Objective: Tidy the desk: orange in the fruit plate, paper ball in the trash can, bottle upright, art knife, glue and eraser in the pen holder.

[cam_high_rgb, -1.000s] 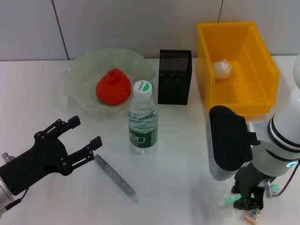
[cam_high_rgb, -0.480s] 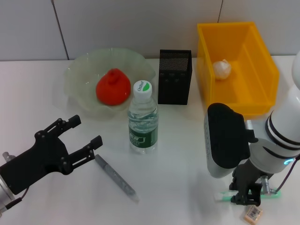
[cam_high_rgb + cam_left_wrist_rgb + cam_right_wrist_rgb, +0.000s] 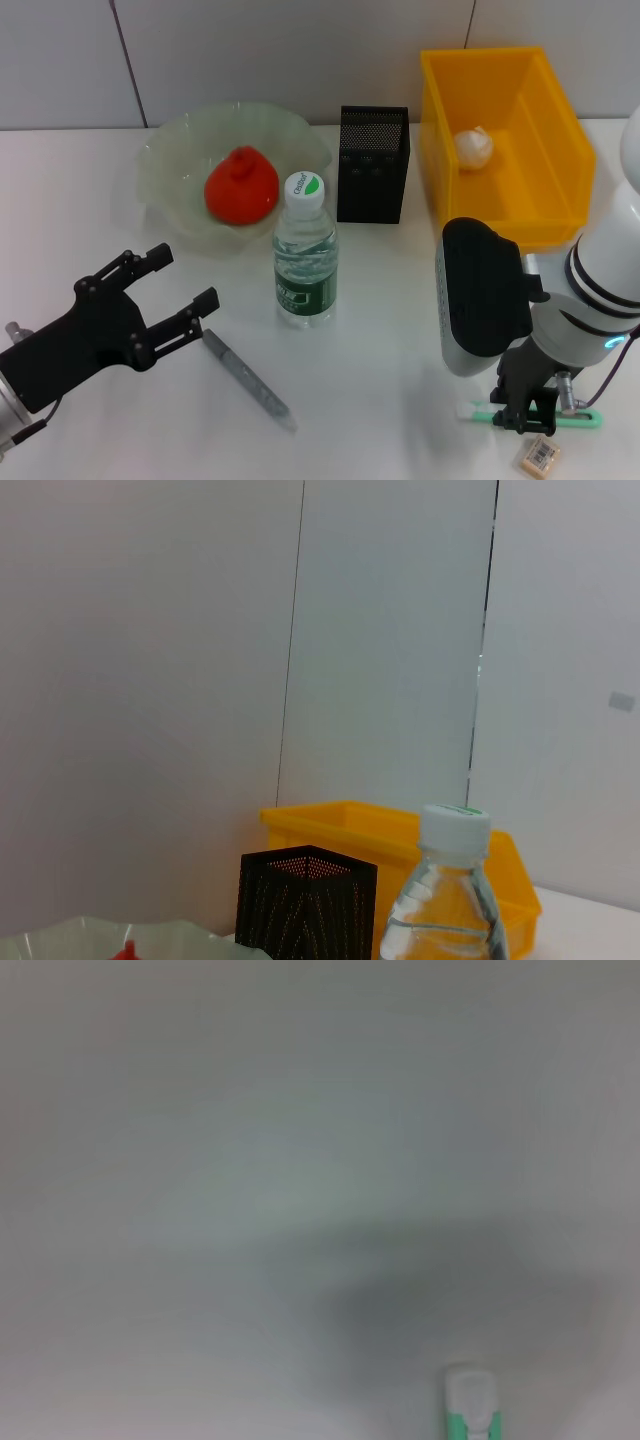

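While the right pincer (image 3: 527,415) is low by the near right edge of the counter (image 3: 380,350), it is closed around the green and white knife (image 3: 540,416), which lies flat. The eraser (image 3: 538,456) sits just beside it. The left pincer (image 3: 160,292) hangs wide apart near the grey stick (image 3: 247,378). The bottle (image 3: 305,250) stands up. The orange (image 3: 241,185) is in the plate (image 3: 170,165). The paper ball (image 3: 473,146) is in the yellow can (image 3: 560,150), next to the black holder (image 3: 372,165).
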`<state>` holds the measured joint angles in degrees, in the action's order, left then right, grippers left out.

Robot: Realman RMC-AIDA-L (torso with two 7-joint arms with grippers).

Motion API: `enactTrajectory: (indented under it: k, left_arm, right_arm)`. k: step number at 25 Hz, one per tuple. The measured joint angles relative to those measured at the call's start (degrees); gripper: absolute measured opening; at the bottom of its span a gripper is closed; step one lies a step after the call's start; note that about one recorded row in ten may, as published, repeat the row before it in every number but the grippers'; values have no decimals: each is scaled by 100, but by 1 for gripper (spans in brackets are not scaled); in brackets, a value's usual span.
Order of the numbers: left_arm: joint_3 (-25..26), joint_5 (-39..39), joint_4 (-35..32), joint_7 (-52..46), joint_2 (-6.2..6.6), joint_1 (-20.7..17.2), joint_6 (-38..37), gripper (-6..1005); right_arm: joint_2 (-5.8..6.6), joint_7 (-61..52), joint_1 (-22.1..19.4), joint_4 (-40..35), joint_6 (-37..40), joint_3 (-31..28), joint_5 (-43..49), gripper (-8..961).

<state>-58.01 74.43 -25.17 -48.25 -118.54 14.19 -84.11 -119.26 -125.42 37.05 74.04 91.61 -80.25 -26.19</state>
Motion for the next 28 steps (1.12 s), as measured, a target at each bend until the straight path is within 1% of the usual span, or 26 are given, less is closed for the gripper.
enactTrajectory:
  k: [4, 21, 28]
  left_arm:
    - [0, -3, -6, 0, 5, 6, 0, 827]
    - [0, -8, -6, 0, 7, 14, 0, 827]
    - [0, -7, -5, 0, 6, 13, 0, 827]
  right_arm:
    - [0, 0, 5, -11, -1, 12, 0, 161]
    - [-1, -138, 8, 121, -9, -58, 90, 158]
    - [0, -148, 4, 129, -19, -78, 107, 72]
